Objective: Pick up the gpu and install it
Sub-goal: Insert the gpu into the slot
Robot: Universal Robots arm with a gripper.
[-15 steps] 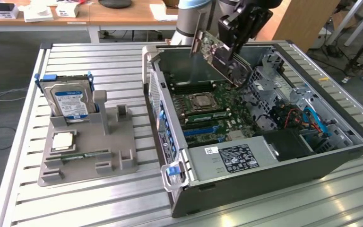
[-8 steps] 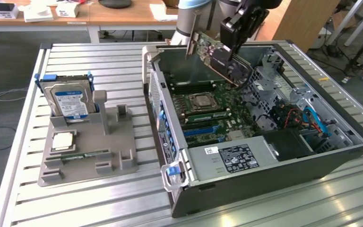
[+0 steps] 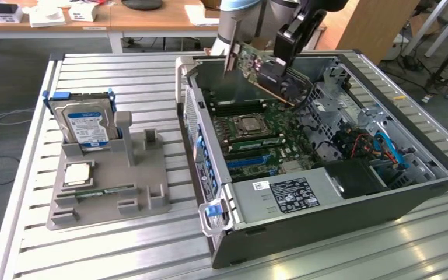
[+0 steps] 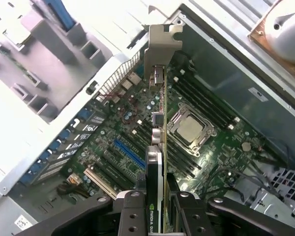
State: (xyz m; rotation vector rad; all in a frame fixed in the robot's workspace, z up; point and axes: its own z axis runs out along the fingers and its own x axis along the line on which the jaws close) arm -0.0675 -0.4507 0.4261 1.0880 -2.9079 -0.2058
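Slatted metal surface fills most of the exterior view, with an open computer case lying at right of centre and a grey parts fixture at lower left carrying a blue-labelled hard drive. In the upper middle of that frame the gpu hangs above the far end of the case, tilted, pinched by the pincer. In the wrist view the pincer has its jaws pressed against both flat faces of the gpu, which appears edge-on, with its silver bracket at the end away from the jaws and over the case's rear wall. The card looks stiff, thin and light, but fragile: bare components and a contact edge suggest that holding it by the flat faces near the cooler end, as here, is the safe way. Room is tight. The motherboard lies directly beneath, with the processor socket close to one side of the card and the blue slot to the other, while the case walls hem in both ends.
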